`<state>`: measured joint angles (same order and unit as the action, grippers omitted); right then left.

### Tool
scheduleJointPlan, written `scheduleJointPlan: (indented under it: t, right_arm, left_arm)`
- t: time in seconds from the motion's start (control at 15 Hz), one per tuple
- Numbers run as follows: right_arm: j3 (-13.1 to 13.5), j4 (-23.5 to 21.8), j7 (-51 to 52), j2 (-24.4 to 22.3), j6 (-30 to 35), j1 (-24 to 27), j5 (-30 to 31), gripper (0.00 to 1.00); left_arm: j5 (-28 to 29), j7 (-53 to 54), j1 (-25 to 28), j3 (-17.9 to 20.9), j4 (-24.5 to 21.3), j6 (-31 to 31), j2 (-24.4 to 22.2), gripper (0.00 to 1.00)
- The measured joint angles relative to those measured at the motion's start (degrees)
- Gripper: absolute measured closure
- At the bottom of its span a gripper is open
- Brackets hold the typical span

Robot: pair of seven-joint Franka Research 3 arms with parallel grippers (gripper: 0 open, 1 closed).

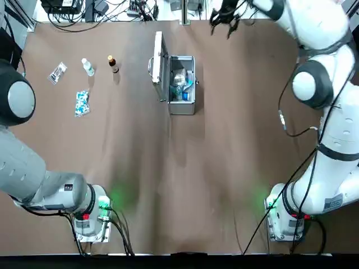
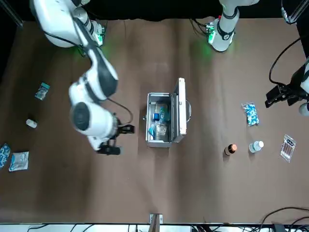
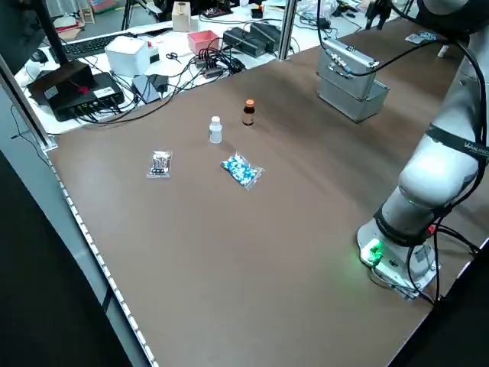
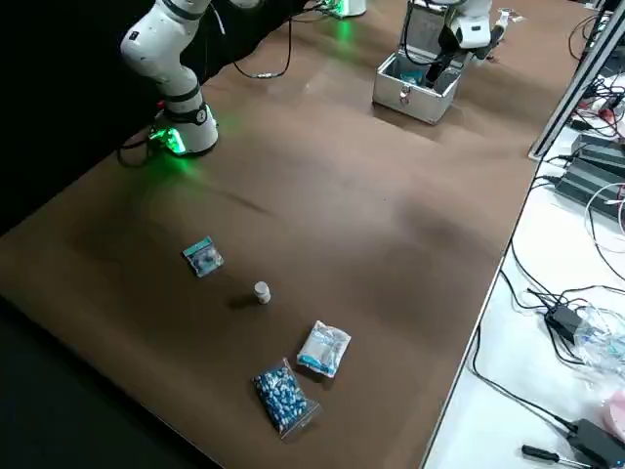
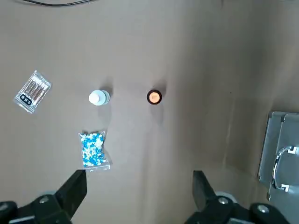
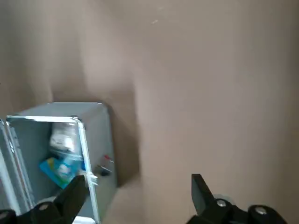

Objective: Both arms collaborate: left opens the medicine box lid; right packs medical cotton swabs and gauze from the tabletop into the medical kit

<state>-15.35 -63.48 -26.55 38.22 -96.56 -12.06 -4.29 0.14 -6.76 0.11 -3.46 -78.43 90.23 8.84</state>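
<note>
The silver medicine box (image 1: 182,106) stands mid-table with its lid (image 1: 160,67) raised upright on the robot's left side. Inside lie a blue-and-white packet, the cotton swabs (image 1: 185,92), and a whitish pack, the gauze (image 1: 179,75); both also show in the front view (image 2: 161,114) (image 2: 160,130). My right gripper (image 1: 224,19) (image 6: 135,191) hovers beyond the box, towards the robot's right, open and empty. My left gripper (image 5: 138,186) (image 2: 281,95) hangs high over the table's left part, open and empty, away from the lid.
On the robot's left lie a clear packet (image 1: 56,73), a white bottle (image 1: 87,67), a brown bottle (image 1: 113,63) and a blue-white speckled packet (image 1: 82,103). At the far right edge sit a small blue packet (image 2: 42,91), a small white bottle (image 2: 31,123) and two packets (image 2: 19,161).
</note>
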Motion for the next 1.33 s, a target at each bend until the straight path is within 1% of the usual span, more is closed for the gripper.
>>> scheduleJointPlan:
  t: [0.2,0.33,0.53,0.67,0.8,0.87,1.07,1.13,1.33]
  right_arm:
    - [0.0,0.0,5.5,-4.6,6.4,5.2,0.0,0.0]
    - [0.0,0.0,7.7,-6.7,9.2,7.7,0.0,0.0]
    - [0.0,0.0,9.7,-9.3,11.8,10.5,0.4,0.0]
    - [0.0,0.0,12.0,-11.3,13.0,11.8,2.3,0.0]
    - [0.4,0.0,16.1,-14.0,16.2,13.5,3.2,0.01]
    - [1.5,0.0,18.3,-15.7,18.0,13.8,3.4,0.0]
    - [6.6,-0.3,23.7,-22.5,22.3,13.8,3.4,0.0]
    - [7.8,-1.2,24.0,-25.3,23.2,13.8,3.4,0.0]
    - [10.1,-5.4,24.0,-31.9,23.5,13.6,3.4,0.0]
  left_arm:
    - [0.0,0.0,0.0,0.0,0.0,0.0,0.0,0.0]
    - [0.0,0.0,0.0,0.0,0.0,0.0,0.0,0.0]
    - [0.0,0.0,0.0,0.0,0.0,0.0,0.0,0.0]
    - [0.0,0.0,0.0,0.0,0.0,0.0,0.0,0.0]
    - [0.0,0.0,0.0,0.0,0.0,0.0,0.0,0.0]
    - [0.0,0.0,0.0,0.0,0.0,0.0,0.0,0.0]
    - [0.0,0.0,0.0,0.0,0.0,0.0,0.0,0.0]
    - [0.0,0.0,0.0,0.0,0.0,0.0,0.0,0.0]
    - [0.0,0.0,0.0,0.0,0.0,0.0,0.0,0.0]
